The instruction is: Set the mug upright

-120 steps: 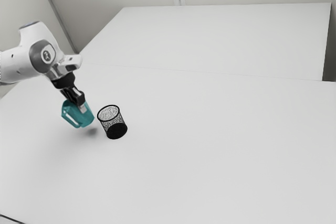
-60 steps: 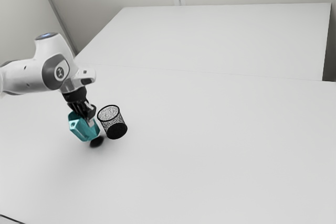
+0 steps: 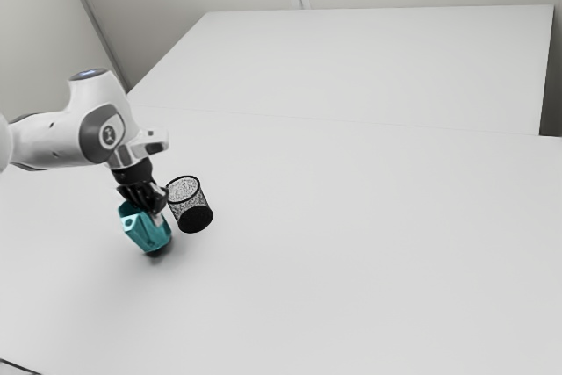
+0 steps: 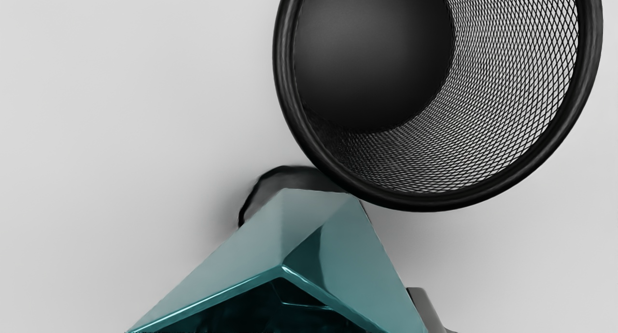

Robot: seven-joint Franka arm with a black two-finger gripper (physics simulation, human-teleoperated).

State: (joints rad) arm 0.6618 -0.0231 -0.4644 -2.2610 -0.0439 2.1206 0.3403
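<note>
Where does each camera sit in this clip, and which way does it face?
Exterior view: at the arm's side, looking down across the table; the arm comes in from the view's left, its pincer on the mug.
Wrist view: on the hand, looking down past the mug and into the bin; one fingertip shows at the bottom edge, against the mug.
Shared: mug, bin, table and part of the pincer.

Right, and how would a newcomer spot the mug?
On the white table, follow the white arm from the exterior view's left down to its black end effector. The mug there is teal, faceted and tilted; the neighbouring holder is round, black mesh and upright.
</note>
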